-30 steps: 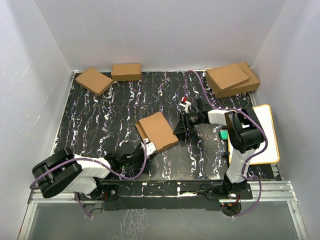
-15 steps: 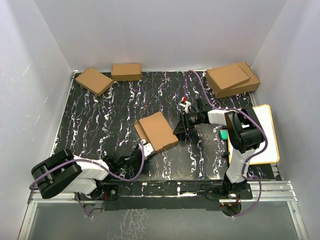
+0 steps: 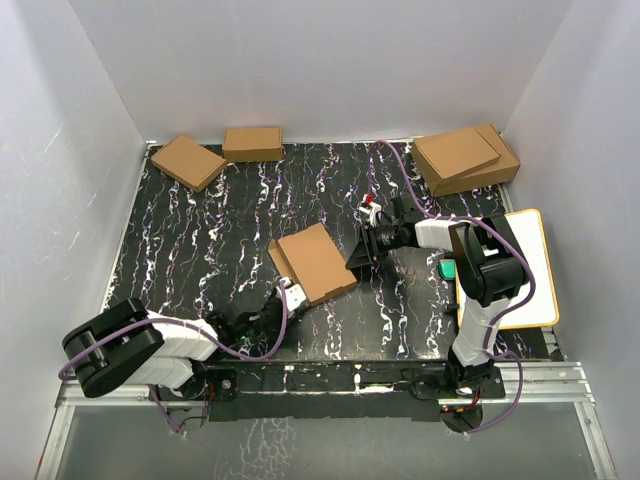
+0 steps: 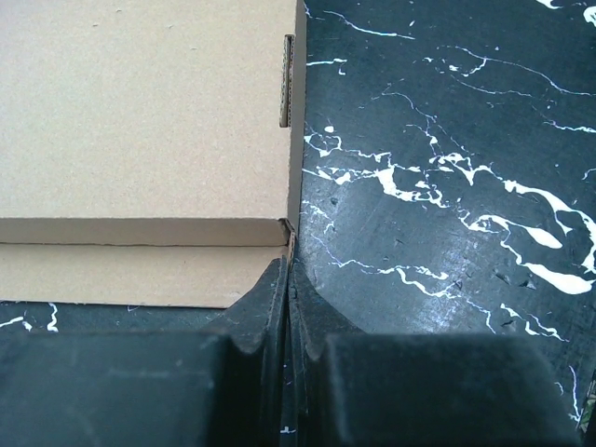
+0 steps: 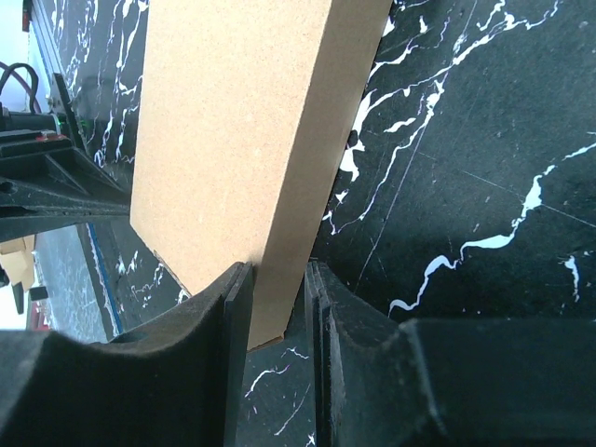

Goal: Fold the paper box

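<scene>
The paper box (image 3: 315,262) is a thin brown cardboard box with a side flap still open, lying on the black marbled table. My right gripper (image 3: 360,262) grips its right end. In the right wrist view the box (image 5: 233,121) has its side wall between the two fingers of that gripper (image 5: 277,279), which is shut on it. My left gripper (image 3: 285,297) sits low at the box's near corner, shut. In the left wrist view the closed tips of this gripper (image 4: 290,270) touch the near right corner of the box (image 4: 140,112), where a thin cardboard edge sticks out. A slot (image 4: 288,79) shows on its right edge.
Two small brown boxes (image 3: 188,161) (image 3: 252,143) lie at the back left. Two larger stacked boxes (image 3: 466,158) sit at the back right. A white board with an orange rim (image 3: 530,270) lies right of the right arm, and a green object lies left of its elbow. White walls enclose the table.
The left gripper has shifted slightly left at the box's near corner, and the box has moved a little with it. The right gripper holds its place.
</scene>
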`<state>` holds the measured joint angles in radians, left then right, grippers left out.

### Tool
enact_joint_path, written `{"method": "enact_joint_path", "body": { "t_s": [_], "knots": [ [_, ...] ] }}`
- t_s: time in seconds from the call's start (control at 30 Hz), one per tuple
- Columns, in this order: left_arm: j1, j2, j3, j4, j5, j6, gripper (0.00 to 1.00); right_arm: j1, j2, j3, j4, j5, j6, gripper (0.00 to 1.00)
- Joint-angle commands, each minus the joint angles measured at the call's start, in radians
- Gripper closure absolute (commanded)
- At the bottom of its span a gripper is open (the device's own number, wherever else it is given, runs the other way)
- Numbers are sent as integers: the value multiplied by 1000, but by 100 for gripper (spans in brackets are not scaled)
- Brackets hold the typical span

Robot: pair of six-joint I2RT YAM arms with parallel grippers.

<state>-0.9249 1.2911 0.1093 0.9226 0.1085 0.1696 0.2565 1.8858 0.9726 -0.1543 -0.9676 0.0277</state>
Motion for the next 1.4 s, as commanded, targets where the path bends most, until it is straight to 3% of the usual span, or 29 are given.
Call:
{"method": "enact_joint_path", "body": {
  "t_s": [0.0,0.7,1.37],
  "knots": [
    [-2,-23,31,0,-22,-30,100,12,22,19,4,54,-38,68],
    [-2,-19,139,-150,-73,-111,100,38,20,26,-11,19,-58,68],
    [1,-10,162,-163,-107,-189,100,61,30,35,-30,12,-82,69]
  ]
}}
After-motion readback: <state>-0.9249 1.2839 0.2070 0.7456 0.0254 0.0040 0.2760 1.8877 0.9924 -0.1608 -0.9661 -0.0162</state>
